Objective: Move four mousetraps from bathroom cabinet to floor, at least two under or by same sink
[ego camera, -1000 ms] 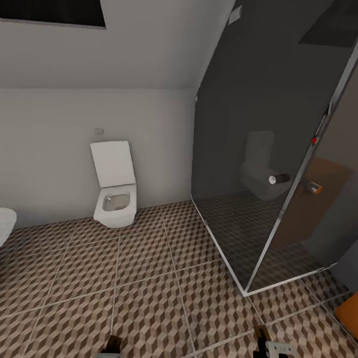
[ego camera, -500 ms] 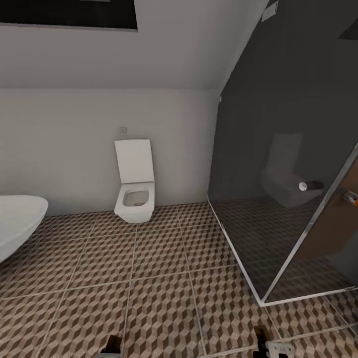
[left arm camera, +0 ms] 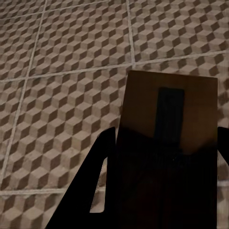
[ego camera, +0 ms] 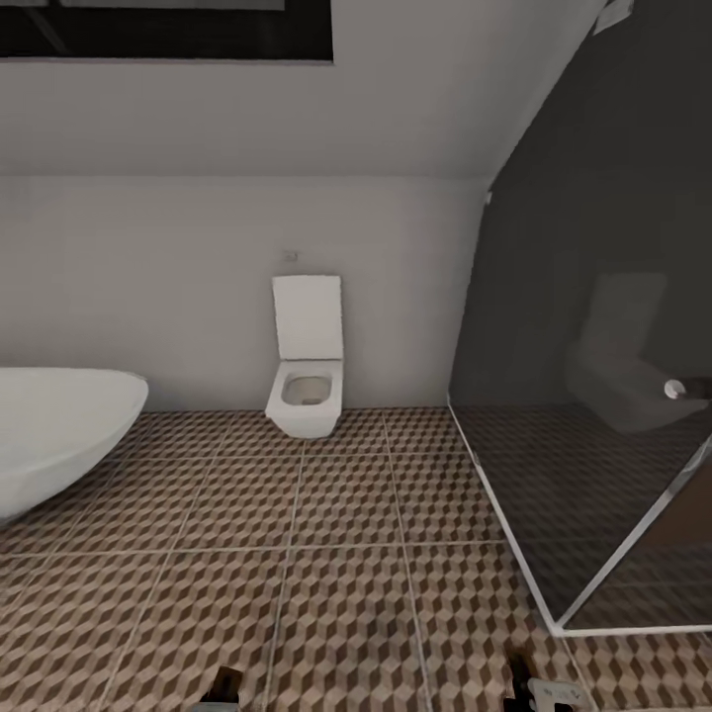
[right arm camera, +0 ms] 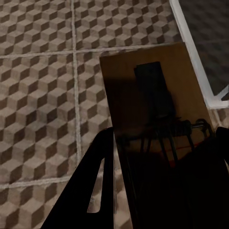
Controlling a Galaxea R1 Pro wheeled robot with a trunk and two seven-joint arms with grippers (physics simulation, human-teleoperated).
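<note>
each gripper, left and right, is clamped on a mousetrap, the other trap likewise held above the floor, so none looks placed yet and the sink remains to be reached.

We hold one tan-wood mousetrap in our left gripper, another mousetrap in our right gripper, above the cube-patterned bathroom floor.

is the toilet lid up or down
Up. The toilet stands against the back wall with its lid raised upright, leaving the bowl open to the head view.
</note>
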